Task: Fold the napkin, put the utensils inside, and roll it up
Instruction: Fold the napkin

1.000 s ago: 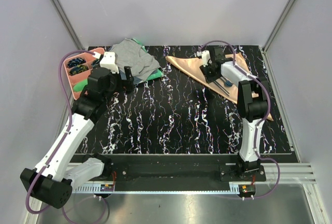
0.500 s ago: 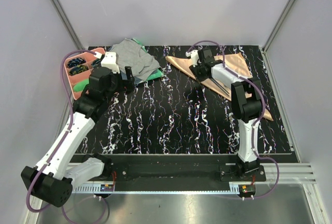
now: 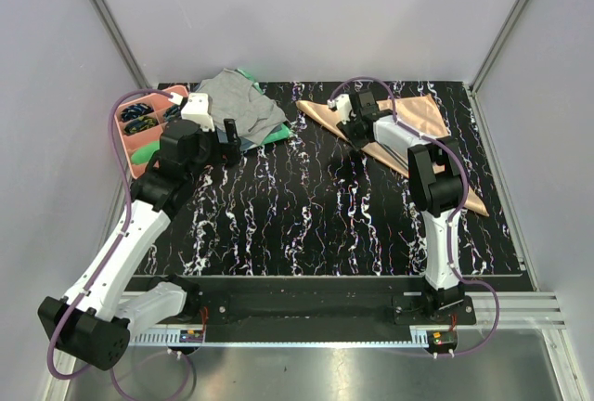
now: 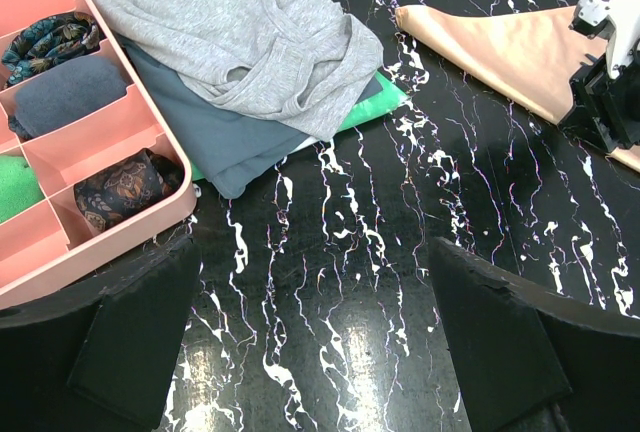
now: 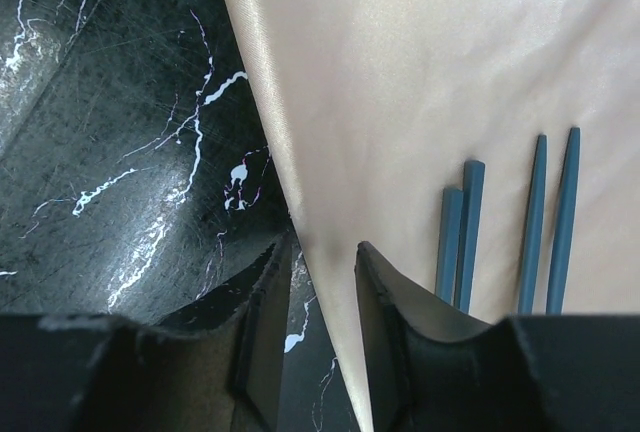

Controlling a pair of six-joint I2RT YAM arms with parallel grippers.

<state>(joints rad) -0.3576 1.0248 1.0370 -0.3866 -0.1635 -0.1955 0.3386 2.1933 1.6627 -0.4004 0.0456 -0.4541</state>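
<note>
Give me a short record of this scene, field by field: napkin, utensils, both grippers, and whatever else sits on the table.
napkin: peach, folded into a triangle, lying flat at the far right of the table
utensils: dark blue handles side by side on the napkin; heads out of view
right gripper: jaws parted, straddling the napkin's long edge, not clamped
left gripper: wide open, empty, over bare table
pink tray: far left, compartments holding small cloth items
grey cloth: crumpled beside the tray
green cloth: peeking out beneath the pile

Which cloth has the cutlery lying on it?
The peach napkin at right: utensils lie on it. The grey cloth and green cloth beside the pink tray bear none.
</note>
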